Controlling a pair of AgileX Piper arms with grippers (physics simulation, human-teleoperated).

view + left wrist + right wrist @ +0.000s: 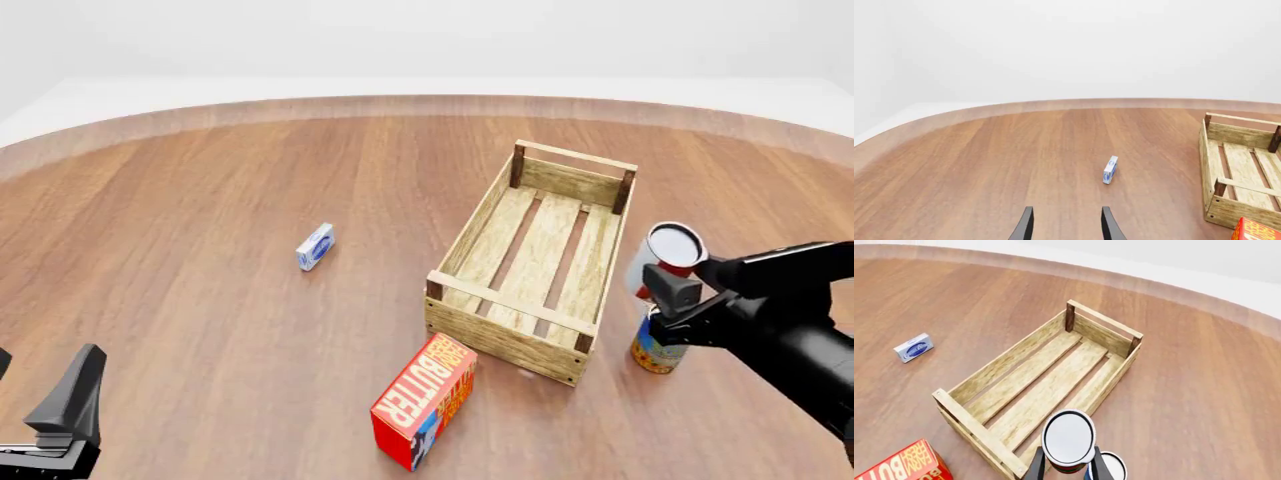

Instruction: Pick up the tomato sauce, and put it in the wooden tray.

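— Largest first: round wooden table [200,300], then the wooden tray [534,280] near centre, long axis running from about 7 o'clock to 1 o'clock in the front view. Empty inside, only slats.

— And the tomato sauce [667,250]?

— Lifted off the table, clamped between the fingers of the right gripper [663,288], just beside the tray's long wall, at 3 o'clock from the tray's centre. Silver-white top turned toward the camera.

— Directly under it?

— Another can [654,350], blue and yellow label, standing on the table. Best not to lower here.

— So, next?

— Probably carry toward 9 o'clock, keep above the rim, stop over the middle slats, lower, then release.

— Other things?

— Red butter box [424,402] at 6 o'clock from the tray, small blue-white box [315,246] at 9 o'clock. Left gripper [1066,224] idle, fingers apart, holding nothing.
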